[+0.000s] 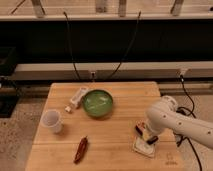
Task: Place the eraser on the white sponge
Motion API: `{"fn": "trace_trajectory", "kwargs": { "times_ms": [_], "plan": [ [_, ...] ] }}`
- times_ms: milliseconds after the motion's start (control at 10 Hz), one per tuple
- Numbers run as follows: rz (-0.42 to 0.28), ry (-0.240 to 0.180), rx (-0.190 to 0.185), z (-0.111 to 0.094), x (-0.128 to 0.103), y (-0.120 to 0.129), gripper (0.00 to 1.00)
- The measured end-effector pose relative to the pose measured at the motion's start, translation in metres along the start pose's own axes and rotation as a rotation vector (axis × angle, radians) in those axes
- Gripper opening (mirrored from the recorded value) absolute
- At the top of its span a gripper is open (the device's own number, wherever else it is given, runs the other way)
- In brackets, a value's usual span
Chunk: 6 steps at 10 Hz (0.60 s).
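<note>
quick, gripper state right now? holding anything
Gripper: low over the white sponge, to the right of the green bowl; open, shut or holding something cannot be told.

Wooden counter (pixel 117 131) with a green bowl (pixel 98 103) near its middle.
Left of the bowl lie a long white block (pixel 78 96) and a small white cube (pixel 68 108). Front-left stands a white cup (pixel 52 121), in front a reddish-brown object (pixel 81 149), and front-right the white sponge (pixel 141 148), with the gripper (pixel 146 136) just over it.
</note>
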Motion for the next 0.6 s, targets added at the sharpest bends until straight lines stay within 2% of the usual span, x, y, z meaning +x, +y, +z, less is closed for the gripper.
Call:
{"fn": "trace_trajectory", "kwargs": {
  "times_ms": [100, 300, 400, 600],
  "plan": [
    [-0.004, 0.0, 0.0, 0.0, -0.0002, 0.0, 0.47],
    [-0.019, -0.002, 0.001, 0.0002, -0.0011, -0.0002, 0.42],
    [-0.031, -0.002, 0.003, 0.0008, -0.0014, -0.0005, 0.46],
    [-0.042, -0.004, 0.007, 0.001, -0.0023, -0.0009, 0.48]
  ]
}}
